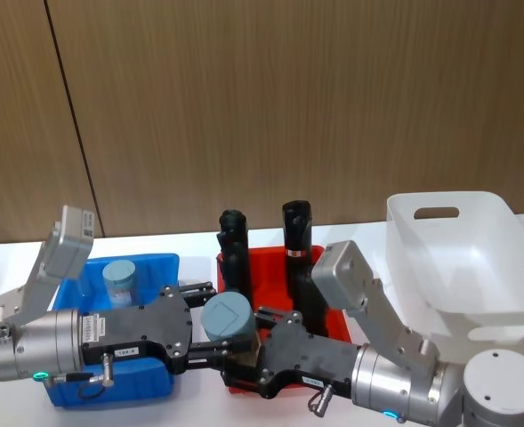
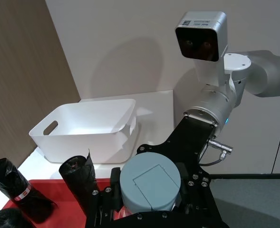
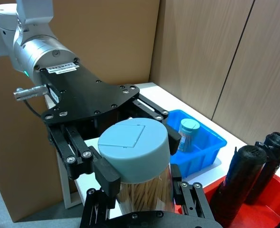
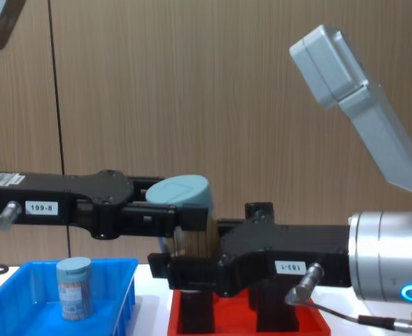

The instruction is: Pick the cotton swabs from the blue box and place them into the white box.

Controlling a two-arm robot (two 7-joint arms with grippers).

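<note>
Low in the frame's centre, left gripper (image 1: 213,320) hands right gripper (image 1: 244,344) one tub of cotton swabs (image 1: 227,318) in the air over the red tray's (image 1: 266,267) left edge. A second tub (image 1: 119,280) stands in the blue box (image 1: 155,260). The white box (image 1: 475,258) lies open at far right.

Lower left in the head view, the left gripper (image 1: 210,322) covers the blue box's (image 1: 155,260) near half. The held cotton swabs' (image 1: 229,315) body shows beneath its lid. The white box (image 1: 448,240) runs off the right edge, its near wall behind the right arm (image 1: 395,342).
</note>
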